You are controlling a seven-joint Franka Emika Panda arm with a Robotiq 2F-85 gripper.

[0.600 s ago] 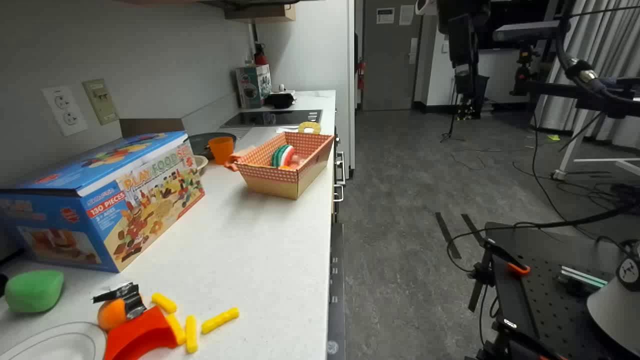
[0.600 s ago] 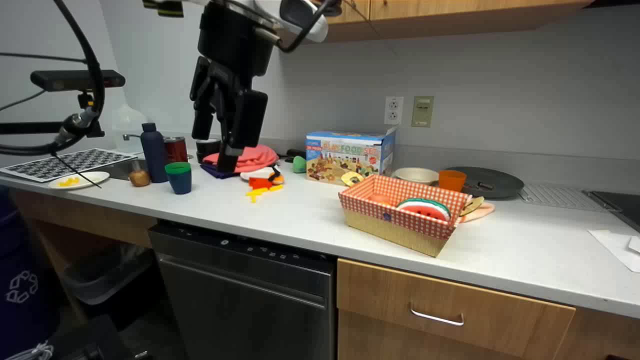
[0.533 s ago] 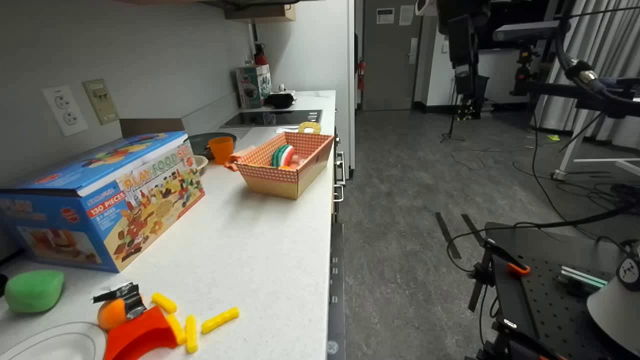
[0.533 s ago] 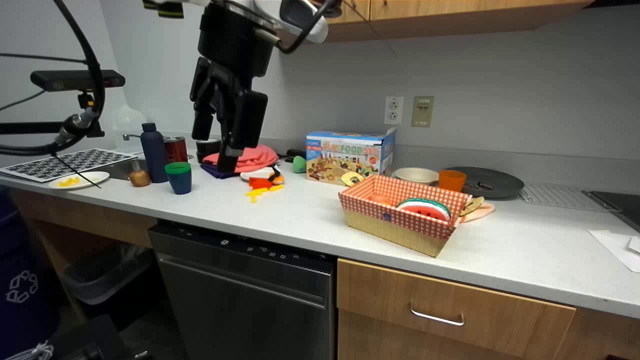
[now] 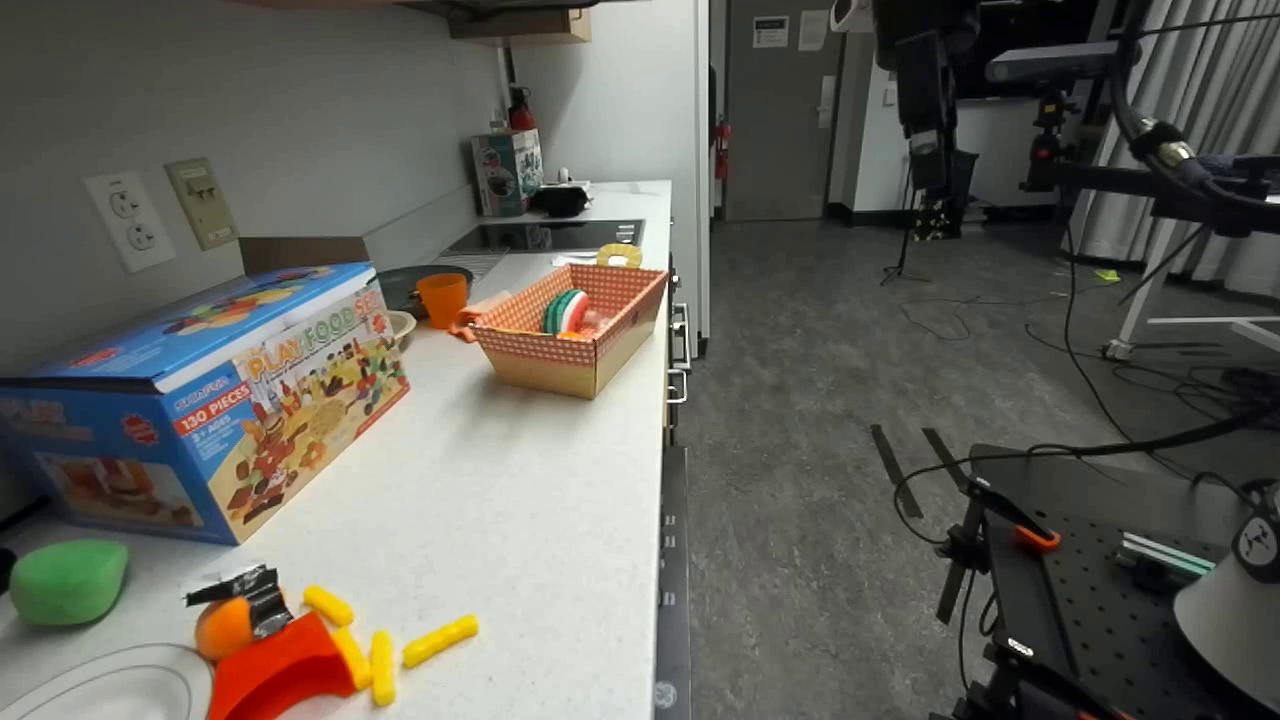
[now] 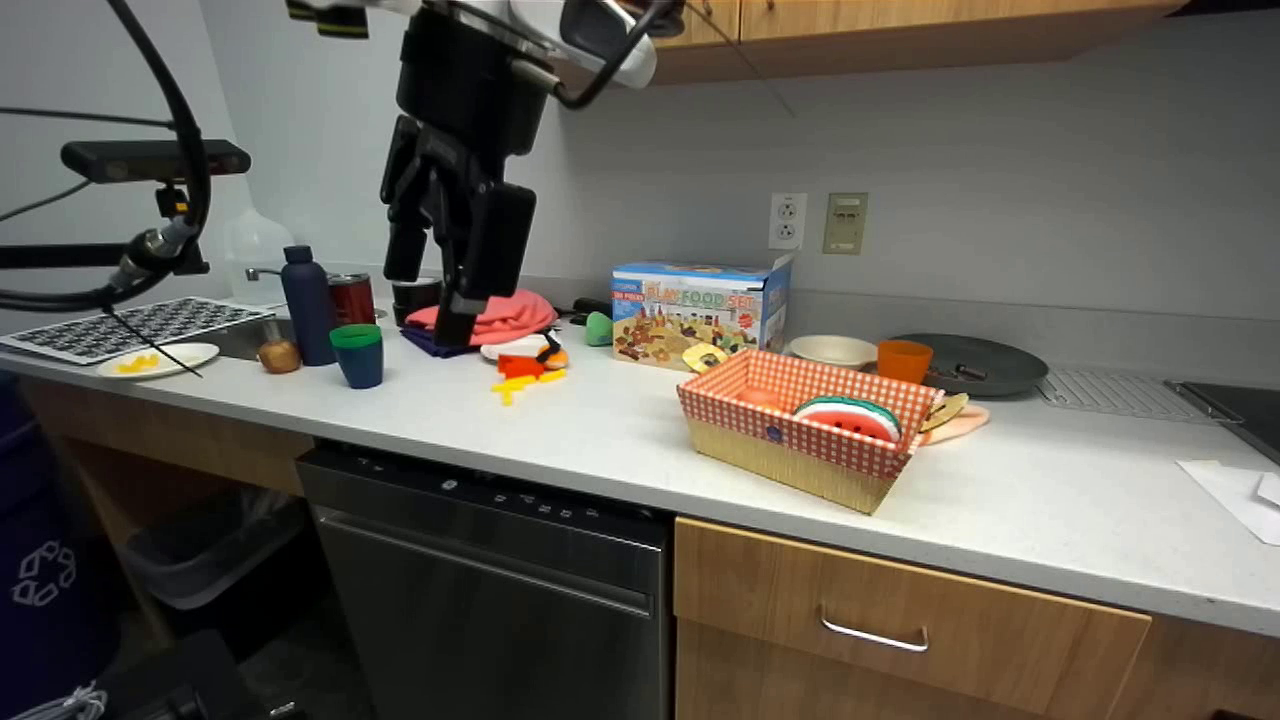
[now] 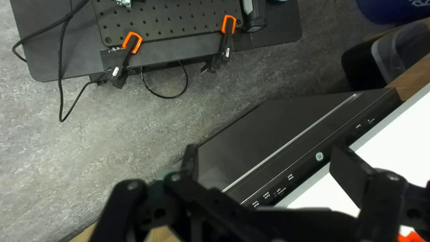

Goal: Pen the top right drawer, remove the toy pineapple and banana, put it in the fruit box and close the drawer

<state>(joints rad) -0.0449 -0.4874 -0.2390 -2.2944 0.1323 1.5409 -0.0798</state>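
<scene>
Since the drawer [image 6: 800,580] is closed, opening's prob. in hand; tool [image 7: 267,156], jaws apart, must reach handle [image 6: 872,637] nxt.

One basket [image 6: 775,462], one toy watermelon [image 6: 848,414]

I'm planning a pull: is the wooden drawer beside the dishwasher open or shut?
Shut: in an exterior view, the drawer sits close beneath the countertop, with no interior showing.

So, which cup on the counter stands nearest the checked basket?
The orange cup, between basket and wall; the stacked green and blue cups and red tumbler stand farther off, by the bottle.
</scene>
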